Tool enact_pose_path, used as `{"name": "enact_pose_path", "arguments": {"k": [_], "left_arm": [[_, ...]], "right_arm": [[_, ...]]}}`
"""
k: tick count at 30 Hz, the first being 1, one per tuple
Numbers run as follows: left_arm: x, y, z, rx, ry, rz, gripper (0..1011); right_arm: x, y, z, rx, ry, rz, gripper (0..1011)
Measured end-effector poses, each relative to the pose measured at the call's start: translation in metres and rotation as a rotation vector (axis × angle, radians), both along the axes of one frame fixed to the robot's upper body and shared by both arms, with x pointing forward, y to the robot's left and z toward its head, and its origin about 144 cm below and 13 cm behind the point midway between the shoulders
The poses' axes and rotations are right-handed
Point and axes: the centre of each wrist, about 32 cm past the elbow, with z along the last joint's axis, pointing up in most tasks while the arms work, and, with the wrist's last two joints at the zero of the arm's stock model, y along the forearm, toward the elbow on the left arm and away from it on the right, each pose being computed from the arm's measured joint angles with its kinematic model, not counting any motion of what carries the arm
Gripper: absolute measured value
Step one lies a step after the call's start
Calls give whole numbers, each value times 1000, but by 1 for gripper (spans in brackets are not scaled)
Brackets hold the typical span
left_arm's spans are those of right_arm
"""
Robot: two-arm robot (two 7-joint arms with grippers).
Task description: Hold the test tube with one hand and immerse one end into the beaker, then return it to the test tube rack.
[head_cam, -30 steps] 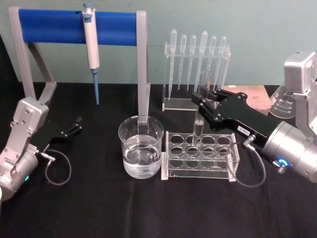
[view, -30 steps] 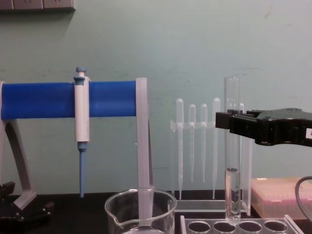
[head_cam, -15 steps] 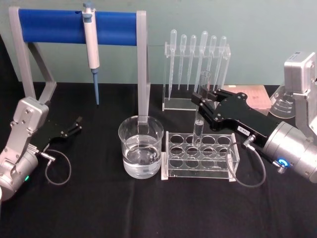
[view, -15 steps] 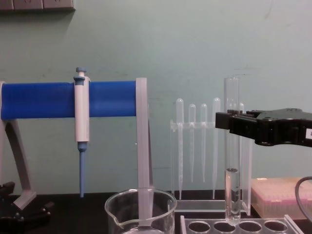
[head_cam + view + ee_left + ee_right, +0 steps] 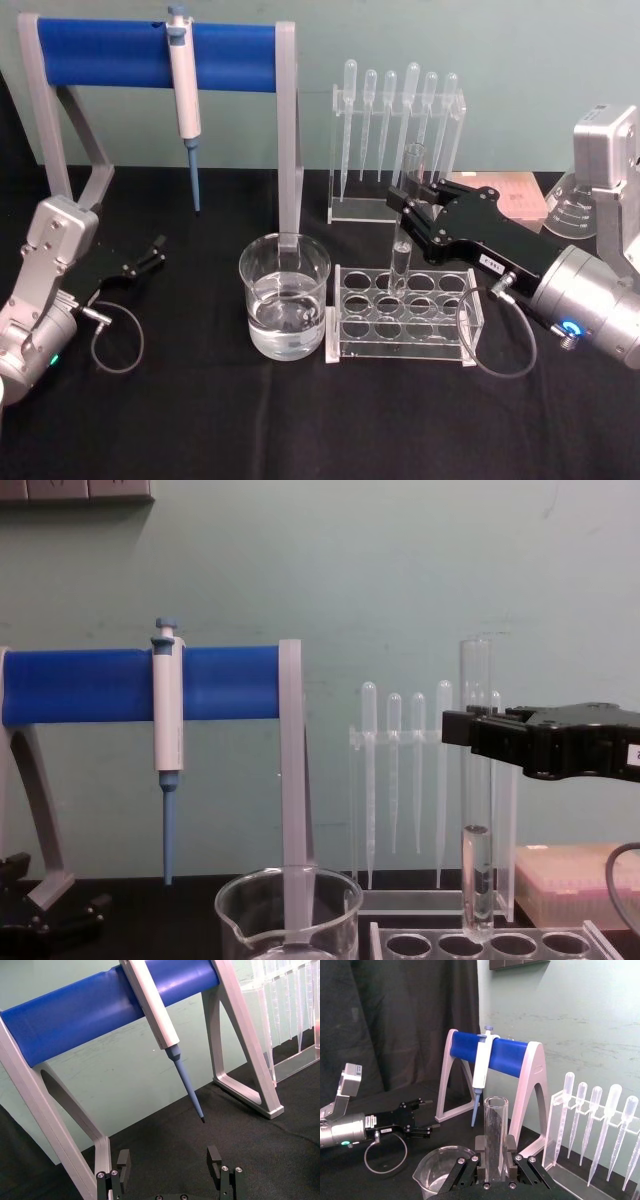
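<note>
The test tube (image 5: 401, 250) stands upright with a little clear liquid in its lower part. Its rounded bottom sits at the top of a clear tube rack (image 5: 400, 347). My right gripper (image 5: 410, 207) is shut on the test tube (image 5: 476, 790) in its upper part; the black fingers (image 5: 481, 1154) press it from both sides. The beaker (image 5: 284, 298), part full of water, stands just left of the rack, apart from the tube, and appears in the chest view as the beaker (image 5: 288, 915). My left gripper (image 5: 155, 250) rests open at the far left; nothing lies between its fingers (image 5: 215, 1157).
A blue-barred stand (image 5: 110, 55) with a white and blue pipette (image 5: 184, 90) hanging from it spans the back left; one leg stands right behind the beaker. Several plastic pipettes (image 5: 400, 110) hang in a clear holder behind the rack. A pink box (image 5: 522, 195) and a flask (image 5: 568, 212) sit back right.
</note>
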Motion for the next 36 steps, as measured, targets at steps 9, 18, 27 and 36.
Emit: {"name": "enact_pose_path", "arguments": {"k": [9,18,27,36], "left_arm": [[0,0,0,0,0,0,1000],[0,0,0,0,0,0,1000],[0,0,0,0,0,0,1000],[0,0,0,0,0,0,1000]], "right_arm": [[0,0,0,0,0,1,224],[0,0,0,0,0,1,224],[0,0,0,0,0,1,224],[0,0,0,0,0,1,224]]}}
